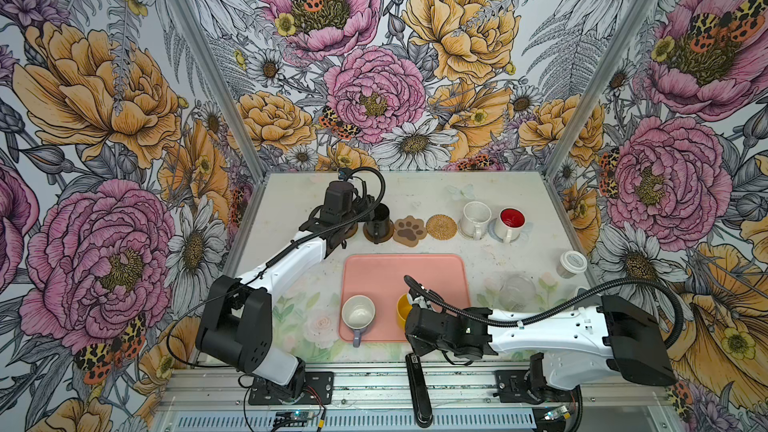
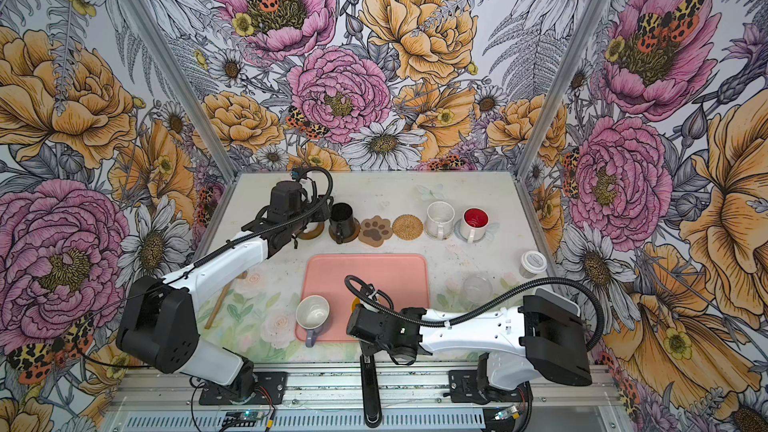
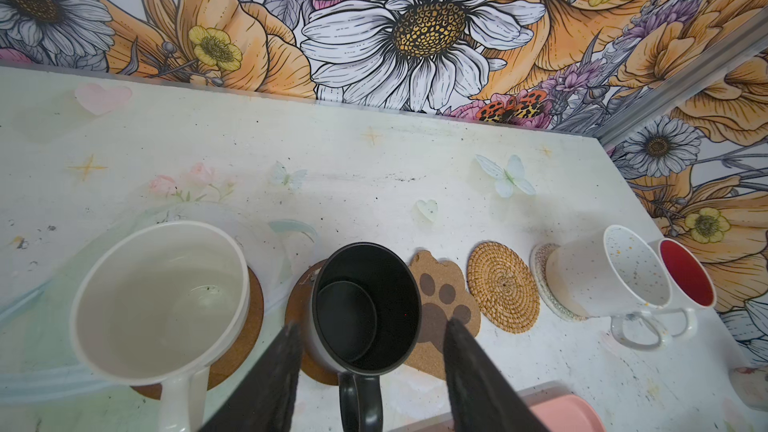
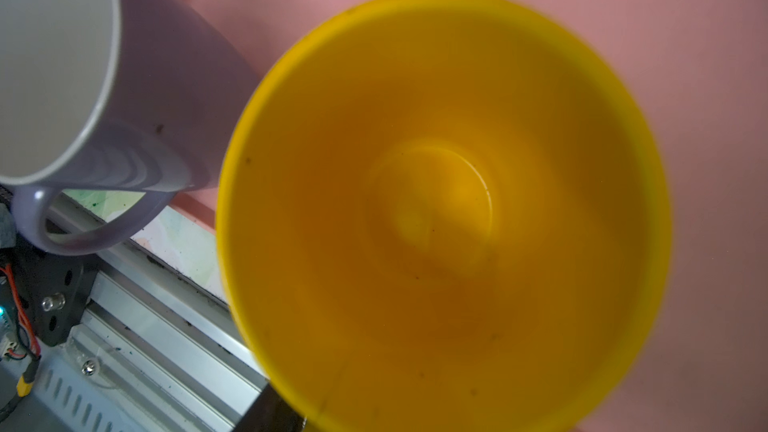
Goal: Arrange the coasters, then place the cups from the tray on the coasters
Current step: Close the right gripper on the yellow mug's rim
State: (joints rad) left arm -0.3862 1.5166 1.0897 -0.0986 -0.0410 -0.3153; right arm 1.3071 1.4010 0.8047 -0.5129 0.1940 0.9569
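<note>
My left gripper (image 3: 372,326) stands open, its fingers above and short of the black cup (image 3: 365,305), which sits on a brown coaster (image 3: 299,309). Beside it a white cup (image 3: 162,297) rests on another brown disc (image 3: 249,326). The paw coaster (image 1: 409,231) and golden woven coaster (image 1: 441,226) are bare. The speckled cup (image 1: 473,220) and the red-inside cup (image 1: 509,224) stand on coasters. On the pink tray (image 1: 374,272) are the lavender cup (image 1: 358,315) and the yellow cup (image 1: 402,309). My right gripper (image 1: 411,306) is at the yellow cup (image 4: 444,209), its jaws hidden.
A lidded paper cup (image 1: 572,263) and a clear glass jar (image 1: 517,290) stand right of the tray. A wooden stick (image 2: 219,305) lies at the left. Floral walls close in the table on three sides; a metal rail runs along the front.
</note>
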